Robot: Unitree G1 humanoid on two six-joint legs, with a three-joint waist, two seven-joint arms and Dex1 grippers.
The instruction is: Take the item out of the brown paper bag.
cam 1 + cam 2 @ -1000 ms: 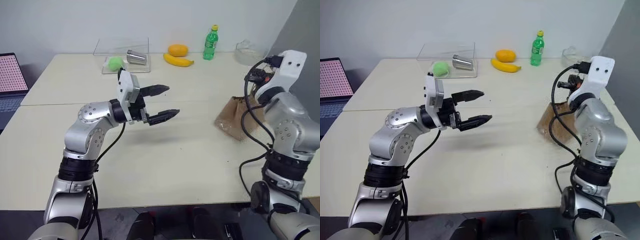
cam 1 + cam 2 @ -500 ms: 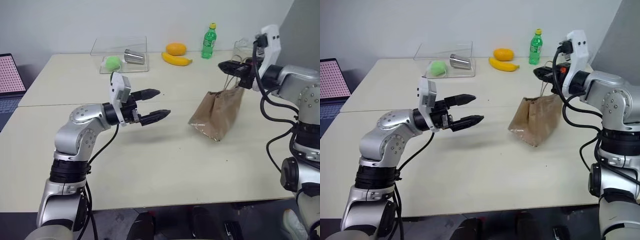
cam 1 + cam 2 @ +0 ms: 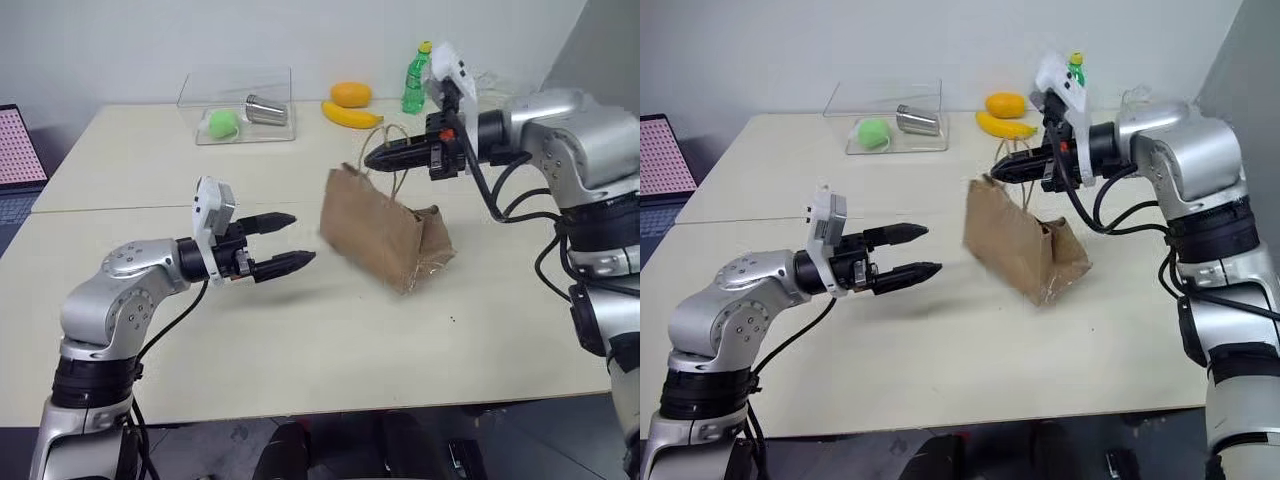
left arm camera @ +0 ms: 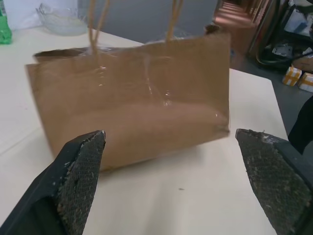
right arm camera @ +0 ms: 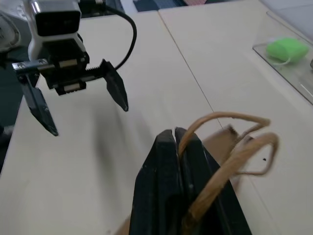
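brown paper bag (image 3: 385, 230) carried leftward by right gripper (image 3: 375, 159), left gripper (image 3: 290, 240) lowered

I'm seeing bright, even room light, soft shadows on the counter (image 3: 300, 340), and the brown paper bag (image 3: 375, 230) motion-blurred.

Brown paper bag (image 3: 385, 232), creased kraft, tan looped handles (image 3: 392, 160), frame centre; table (image 3: 300, 350) pale cream; upper frame: green bottle (image 3: 417, 85) with yellow cap, yellow banana (image 3: 351, 116), orange fruit (image 3: 351, 95), lime-green ball (image 3: 222, 123), silver cup (image 3: 267, 110); gripper fingers (image 3: 285, 265) black.
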